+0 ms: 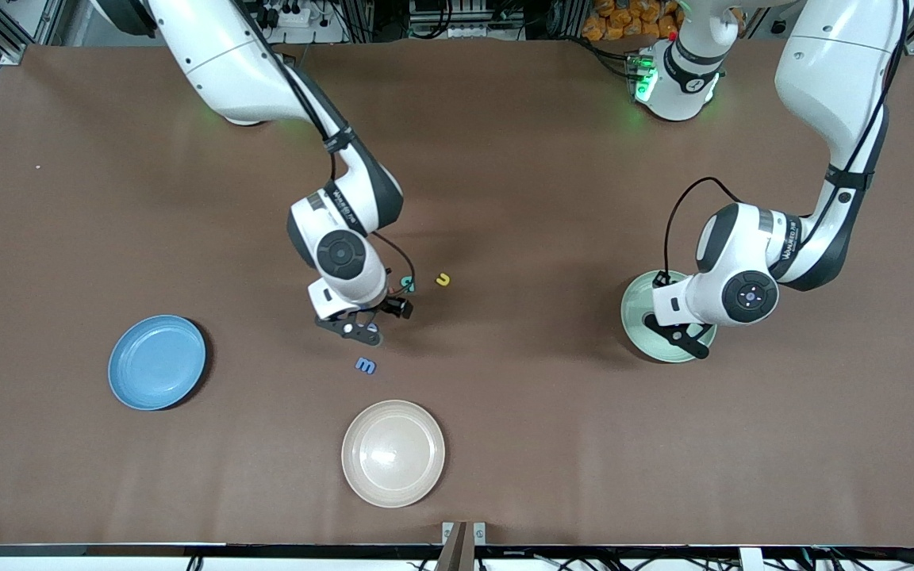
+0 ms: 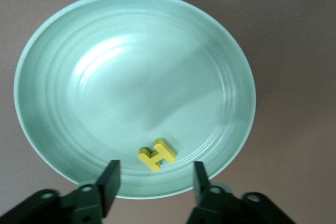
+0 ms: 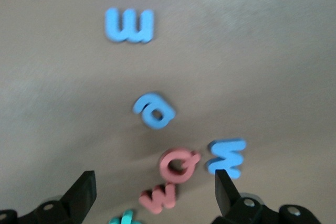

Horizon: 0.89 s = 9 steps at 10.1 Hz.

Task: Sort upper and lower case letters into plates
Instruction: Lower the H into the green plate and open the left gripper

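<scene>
The mint green plate [image 1: 633, 305] lies toward the left arm's end of the table. My left gripper [image 1: 675, 335] hangs over it. In the left wrist view the gripper [image 2: 155, 182] is open above the plate [image 2: 121, 77], where a yellow H [image 2: 156, 154] lies free. My right gripper [image 1: 355, 329] is open over a cluster of letters mid-table. The right wrist view shows that gripper [image 3: 153, 195] above a red w [image 3: 159, 196], a red Q [image 3: 178, 164], a blue M [image 3: 227, 157], a blue round letter [image 3: 154, 110], a blue m [image 3: 129, 24] and part of a teal letter [image 3: 125, 217].
The blue plate [image 1: 157, 362] lies toward the right arm's end of the table. A cream plate [image 1: 393, 452] sits near the front edge. A yellow letter [image 1: 443, 279] and a teal one [image 1: 406, 281] lie beside the right wrist, and the blue m [image 1: 366, 365] lies nearer the camera.
</scene>
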Motion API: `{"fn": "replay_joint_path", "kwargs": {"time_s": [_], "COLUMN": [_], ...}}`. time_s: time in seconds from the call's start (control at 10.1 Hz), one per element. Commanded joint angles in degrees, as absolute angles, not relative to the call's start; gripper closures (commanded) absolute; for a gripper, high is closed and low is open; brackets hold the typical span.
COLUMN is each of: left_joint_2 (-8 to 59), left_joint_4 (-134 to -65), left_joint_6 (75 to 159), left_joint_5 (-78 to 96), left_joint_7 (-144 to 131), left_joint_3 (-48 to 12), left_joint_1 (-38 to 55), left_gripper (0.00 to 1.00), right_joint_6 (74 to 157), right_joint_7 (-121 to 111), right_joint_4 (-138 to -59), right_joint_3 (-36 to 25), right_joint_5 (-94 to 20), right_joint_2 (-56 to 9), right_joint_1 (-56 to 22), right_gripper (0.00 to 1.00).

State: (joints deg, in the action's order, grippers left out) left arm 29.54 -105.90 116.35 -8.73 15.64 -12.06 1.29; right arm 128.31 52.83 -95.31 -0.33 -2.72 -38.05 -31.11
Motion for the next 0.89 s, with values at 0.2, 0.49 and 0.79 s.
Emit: {"fn": "replay_joint_path", "kwargs": {"time_s": [0.2,0.49,0.79], "left_joint_2": [29.1,30.4,31.5], "left_joint_4": [-103.2,-98.6,-95.0], "left_joint_6": [117.0,116.9,116.9], "left_joint_5": [-2.5,-2.4,-0.7], "left_joint_7": [7.9,-8.5,-11.7], "left_joint_3": [-12.8,-12.7,-12.7], "left_joint_1": [3.7,11.1,12.7], "left_gripper": [0.0,0.0,0.0], "right_joint_6": [127.4,127.4,134.7], "right_joint_7": [69.2,79.1,79.9], "right_joint_4": [-94.7,-97.6,-108.0], "right_joint_3": [0.1,0.1,0.1], "right_joint_5": [-6.0,-5.9,-6.0], "right_joint_2": [-37.9,-35.4,-28.6], "right_joint_1": [-30.1,-30.9,-30.6], "right_gripper": [0.0,0.0,0.0]}}
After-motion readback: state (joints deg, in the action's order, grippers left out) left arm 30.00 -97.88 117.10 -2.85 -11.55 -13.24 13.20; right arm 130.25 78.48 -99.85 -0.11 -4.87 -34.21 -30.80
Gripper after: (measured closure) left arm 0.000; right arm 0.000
